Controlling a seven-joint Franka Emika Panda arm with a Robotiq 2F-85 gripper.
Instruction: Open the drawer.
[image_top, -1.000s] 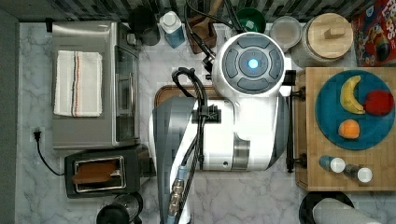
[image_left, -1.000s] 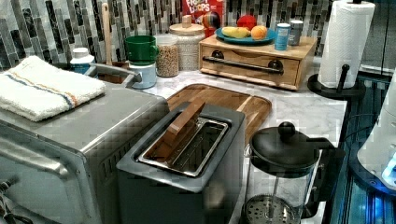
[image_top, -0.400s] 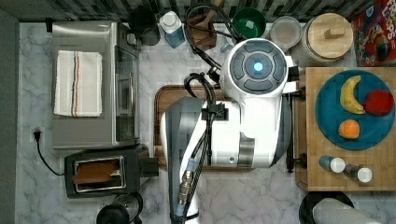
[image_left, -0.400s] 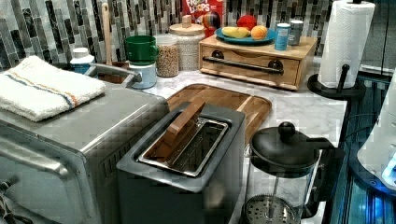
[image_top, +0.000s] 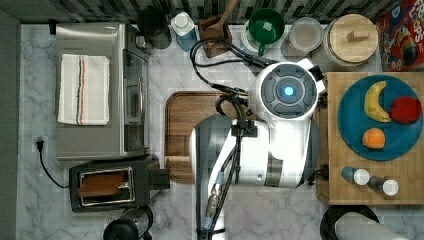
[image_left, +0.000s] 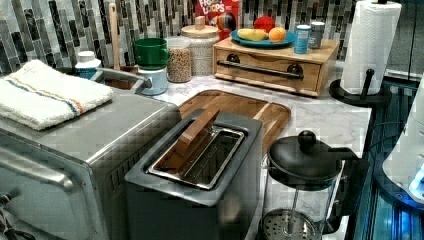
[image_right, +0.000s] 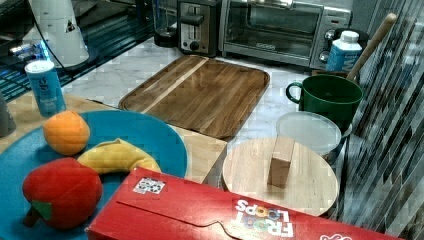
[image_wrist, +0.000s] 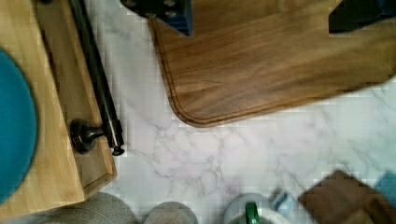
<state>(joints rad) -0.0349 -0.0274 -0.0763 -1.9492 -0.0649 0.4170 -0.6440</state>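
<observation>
The drawer (image_left: 267, 70) is the light-wood front of the box at the back of the counter, with a black bar handle (image_left: 265, 69) on two round fittings, and in the left view it sits flush with the box. In the wrist view the handle (image_wrist: 95, 79) runs along the drawer front (image_wrist: 58, 88). My gripper (image_wrist: 261, 11) is open, its two fingers (image_wrist: 163, 11) wide apart over the brown cutting board (image_wrist: 280, 60), beside the handle and apart from it. In the top view the white arm (image_top: 280, 135) is just left of the drawer front.
A blue plate (image_top: 350, 135) with fruit and two small bottles rest on the box top. The cutting board (image_top: 190, 130) lies mid-counter, with a toaster oven (image_top: 100, 90) and toaster (image_top: 107, 182) at the top view's left. Green mug (image_top: 265, 27), jars and a French press (image_left: 305, 190) stand around.
In the top view the arm has swung to the right and slightly downward, closer to the wooden box. The drawer and the other objects have not moved.
</observation>
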